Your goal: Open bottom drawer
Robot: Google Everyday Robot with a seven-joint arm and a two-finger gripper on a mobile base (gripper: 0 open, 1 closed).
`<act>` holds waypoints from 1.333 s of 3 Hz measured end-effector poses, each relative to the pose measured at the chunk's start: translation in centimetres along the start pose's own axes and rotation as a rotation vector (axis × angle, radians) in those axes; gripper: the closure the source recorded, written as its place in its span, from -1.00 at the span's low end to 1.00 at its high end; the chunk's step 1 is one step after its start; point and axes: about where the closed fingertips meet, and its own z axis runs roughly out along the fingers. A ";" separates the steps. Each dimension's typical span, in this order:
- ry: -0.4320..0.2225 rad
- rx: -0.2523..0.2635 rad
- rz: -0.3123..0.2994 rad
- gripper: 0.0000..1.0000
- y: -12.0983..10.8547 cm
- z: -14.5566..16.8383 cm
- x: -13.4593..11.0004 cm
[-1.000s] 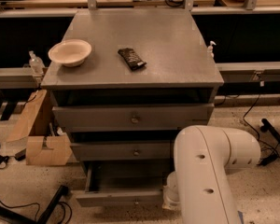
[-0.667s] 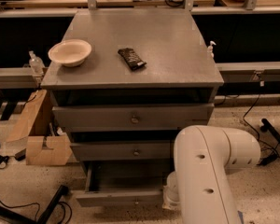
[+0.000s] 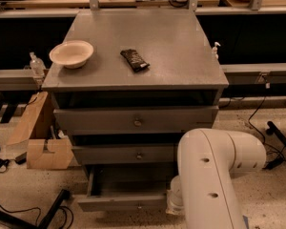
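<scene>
The bottom drawer [image 3: 121, 202] is sitting in the lower middle of the frame, and over the last second it is not moving any more. Its front is standing at the same place as one second ago, and the white arm [image 3: 209, 175] at the lower right is also keeping its pose. For the task this is meaning, in my judgement, that the pull is already done or very nearly done, and what is remaining is only to let go and to back away.

The drawer is standing out clearly in front of the middle drawer [image 3: 124, 154] and the top drawer [image 3: 133, 120], which are both looking closed. Its front is the thinnest of the three, grey metal with a small round knob [image 3: 139, 205] in the centre, and behind it the grey tray is showing open from above — I am seeing nothing inside.

The gripper is hiding behind the thick arm, somewhere near the right end of the drawer front, so I cannot tell if it is open or closed, or if it is holding anything.

On the cabinet top [image 3: 181, 37], in the upper half of the frame, a pale bowl [image 3: 71, 54] is sitting at the left and a dark packet [image 3: 135, 60] is lying near the middle. A cardboard box [image 3: 43, 151] is leaning at the cabinet's left side.
</scene>
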 end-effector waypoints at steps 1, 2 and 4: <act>0.000 0.000 0.000 1.00 0.0 0.0 0.0; 0.000 0.000 0.000 0.65 0.0 0.0 0.0; 0.000 0.000 0.000 -0.32 0.0 0.0 0.0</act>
